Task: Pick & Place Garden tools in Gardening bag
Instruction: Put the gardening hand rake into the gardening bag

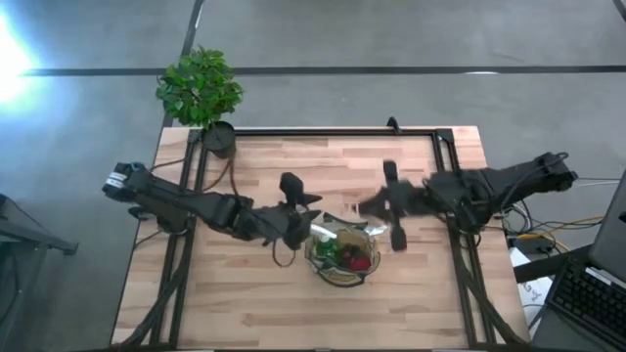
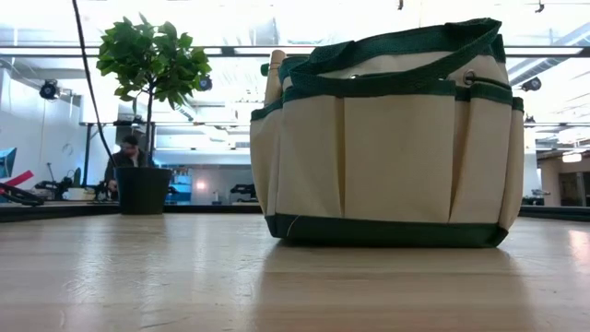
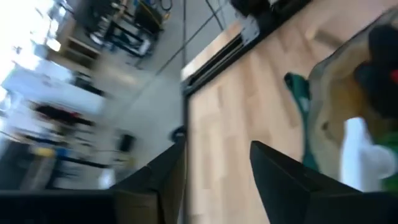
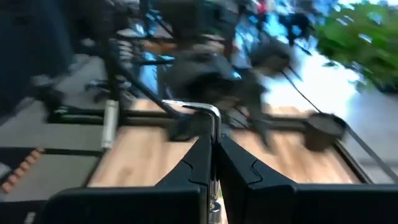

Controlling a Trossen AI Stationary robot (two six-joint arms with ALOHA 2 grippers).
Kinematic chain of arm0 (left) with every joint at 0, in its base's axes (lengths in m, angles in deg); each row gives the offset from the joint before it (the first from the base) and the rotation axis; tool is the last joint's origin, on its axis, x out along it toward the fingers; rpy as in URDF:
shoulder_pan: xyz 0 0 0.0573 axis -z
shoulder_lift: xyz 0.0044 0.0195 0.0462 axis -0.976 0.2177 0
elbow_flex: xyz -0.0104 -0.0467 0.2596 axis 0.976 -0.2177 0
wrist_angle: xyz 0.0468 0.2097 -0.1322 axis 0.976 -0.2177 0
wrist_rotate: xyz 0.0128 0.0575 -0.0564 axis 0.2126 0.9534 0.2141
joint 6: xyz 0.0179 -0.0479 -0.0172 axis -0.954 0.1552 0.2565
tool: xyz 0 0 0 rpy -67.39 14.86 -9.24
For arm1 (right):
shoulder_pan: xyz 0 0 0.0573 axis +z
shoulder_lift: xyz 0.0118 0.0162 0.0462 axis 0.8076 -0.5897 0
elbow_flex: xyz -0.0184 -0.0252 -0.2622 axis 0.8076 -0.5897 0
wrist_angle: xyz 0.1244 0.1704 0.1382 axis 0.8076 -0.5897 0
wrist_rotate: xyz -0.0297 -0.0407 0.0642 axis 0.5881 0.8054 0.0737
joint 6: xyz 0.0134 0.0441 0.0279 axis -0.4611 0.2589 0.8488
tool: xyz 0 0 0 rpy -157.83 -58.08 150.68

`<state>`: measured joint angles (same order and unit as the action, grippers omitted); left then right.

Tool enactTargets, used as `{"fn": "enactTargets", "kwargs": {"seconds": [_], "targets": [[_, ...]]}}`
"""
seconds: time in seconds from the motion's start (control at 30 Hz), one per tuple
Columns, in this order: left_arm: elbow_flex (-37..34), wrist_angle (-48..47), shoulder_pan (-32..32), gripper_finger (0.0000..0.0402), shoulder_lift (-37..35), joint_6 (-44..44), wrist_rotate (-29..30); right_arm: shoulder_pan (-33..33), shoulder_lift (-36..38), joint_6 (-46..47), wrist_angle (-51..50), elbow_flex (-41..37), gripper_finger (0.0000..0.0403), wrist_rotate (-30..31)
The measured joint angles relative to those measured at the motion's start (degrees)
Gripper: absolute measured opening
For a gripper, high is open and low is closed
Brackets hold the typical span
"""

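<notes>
The tan gardening bag with green trim stands on the wooden table; it fills the low view, where a wooden handle sticks up out of it. A red glove and a white spray-bottle top lie inside. My left gripper is open and empty beside the bag's left rim. My right gripper stands just beyond the bag's far rim, shut on a thin silver metal tool with a bent end. My right gripper pinches the silver tool's thin shaft between its two fingers, which lie along it. The bent end sticks out past the fingertips. The tool's other end is hidden behind the fingers. It is held clear of the table.
A leafy potted plant in a black pot stands at the table's far left corner. A black frame rail runs along the far edge. Bare tabletop lies at the near side. A person shows in the room behind.
</notes>
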<state>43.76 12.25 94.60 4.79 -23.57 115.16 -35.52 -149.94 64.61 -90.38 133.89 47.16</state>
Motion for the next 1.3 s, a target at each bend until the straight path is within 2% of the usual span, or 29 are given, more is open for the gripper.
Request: {"fn": "enactTargets", "kwargs": {"seconds": [0.07,0.2,0.47,0.6,0.83,0.93,1.2,1.3], "targets": [[-2.9,1.1,-0.5,0.0170,-2.6,4.5,-2.3,3.5,0.0,-1.0,4.8,-2.2,0.0008,2.2],[-10.6,10.1,-1.0,0.0154,-7.8,8.5,-3.0,8.6,-0.2,-2.4,14.8,-8.1,0.0008,7.5],[-27.1,38.0,-1.2,0.0145,-15.0,7.8,-3.1,12.2,-0.6,-1.3,44.6,-23.4,0.0008,8.0],[-32.6,46.2,-1.3,0.0145,-16.7,7.7,-3.0,12.2,-1.7,0.4,56.1,-29.6,0.0008,8.3],[-37.5,53.4,-1.4,0.0145,-16.9,9.6,-2.1,13.3,-8.3,-3.5,71.3,-34.7,0.0008,8.3],[-38.1,53.5,-1.7,0.0145,-16.9,11.5,-1.3,14.3,-12.3,-6.3,73.7,-34.6,0.0008,8.9],[-38.8,53.7,-2.5,0.0145,-16.9,14.7,-1.3,14.3,-21.3,-4.1,81.6,-32.6,0.0008,10.3],[-39.0,53.7,-2.5,0.0145,-16.8,15.4,-1.3,14.5,-23.2,-3.4,83.1,-32.0,0.0008,12.8]]}}
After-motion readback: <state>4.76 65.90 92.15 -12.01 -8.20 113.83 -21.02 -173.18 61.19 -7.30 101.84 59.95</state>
